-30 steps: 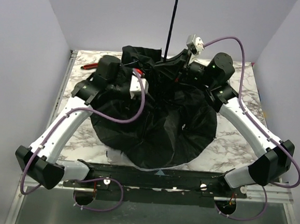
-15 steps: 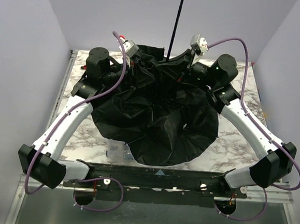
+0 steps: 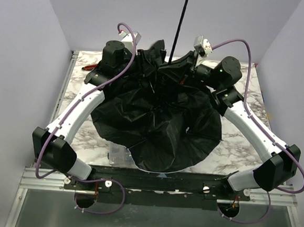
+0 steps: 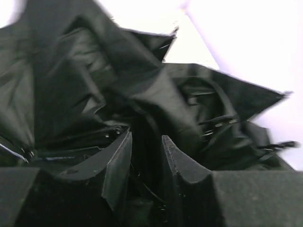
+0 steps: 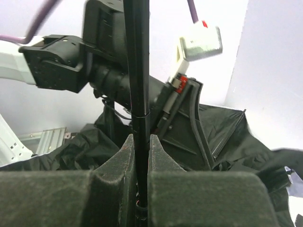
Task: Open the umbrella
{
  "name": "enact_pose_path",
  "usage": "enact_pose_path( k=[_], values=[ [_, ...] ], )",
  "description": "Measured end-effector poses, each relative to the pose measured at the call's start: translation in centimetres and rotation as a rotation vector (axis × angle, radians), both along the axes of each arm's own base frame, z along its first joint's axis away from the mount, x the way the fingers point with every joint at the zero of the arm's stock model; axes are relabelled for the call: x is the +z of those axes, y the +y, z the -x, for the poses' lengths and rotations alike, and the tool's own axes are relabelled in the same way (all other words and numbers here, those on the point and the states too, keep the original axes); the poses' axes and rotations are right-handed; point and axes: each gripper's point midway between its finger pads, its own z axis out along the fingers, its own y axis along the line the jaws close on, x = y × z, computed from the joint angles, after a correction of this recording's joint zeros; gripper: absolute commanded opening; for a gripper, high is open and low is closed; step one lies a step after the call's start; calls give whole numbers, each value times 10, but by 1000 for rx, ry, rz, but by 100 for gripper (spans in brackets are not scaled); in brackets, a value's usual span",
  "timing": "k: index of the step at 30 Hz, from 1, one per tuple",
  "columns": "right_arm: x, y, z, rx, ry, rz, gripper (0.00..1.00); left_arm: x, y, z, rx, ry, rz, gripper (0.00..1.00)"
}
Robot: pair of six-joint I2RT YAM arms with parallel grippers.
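1. Clamping the thin black shaft (image 5: 137, 71), the right gripper (image 5: 140, 142) has its pads drawn narrow against both sides of the rod. The rod runs straight up out of the wrist view.
2. The left gripper (image 4: 147, 139) is nosed into crumpled black folds with only a slim gap between its fingers. Dark fabric, and perhaps a rib, sits in that gap, but I cannot tell whether anything is actually pinched.
3. The umbrella (image 3: 161, 125) lies at the centre of the table (image 3: 233, 146) with its black lining facing the overhead camera. Its canopy (image 3: 192, 132) sags as a slack disc toward 6 o'clock and is bunched high at 11 to 12 o'clock, where both grippers meet. From there the shaft climbs out of the top of the overhead view.
4. The step in hand looks like the spreading itself. The fabric is loose and wrinkled rather than taut, so I judge the frame not yet latched.
5. The next move probably calls for the right gripper to brace the shaft while the left takes the sliding runner, not cloth, and drives it along the rod until it locks. A grip on fabric alone would likely slip.
6. One container shows: a clear box (image 3: 118, 154) at 7 o'clock, tucked against the canopy's rim. Its contents are too small to make out.
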Motion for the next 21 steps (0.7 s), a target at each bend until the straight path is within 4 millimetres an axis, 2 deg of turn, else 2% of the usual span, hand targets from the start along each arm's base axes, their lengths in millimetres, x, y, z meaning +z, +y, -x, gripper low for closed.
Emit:
enact_pose_path(
  k=[2,5,9,13,18,21],
  values=[
    [0,0,0,0,0,0,0,-19,14,-11,60,58,-33,41],
    [-2,0,0,0,9,6,0,-38,28,-20,101,116,-58,51],
    [-8,1,1,7,26,24,0,-43,42,-24,106,122,-57,56],
    [-9,1,5,28,21,33,0,-29,41,-18,-8,67,-6,52],
    [-11,2,11,64,10,46,0,15,20,8,-217,-44,83,31],
    [-11,2,15,84,6,52,0,34,9,23,-301,-71,117,27]
  ],
)
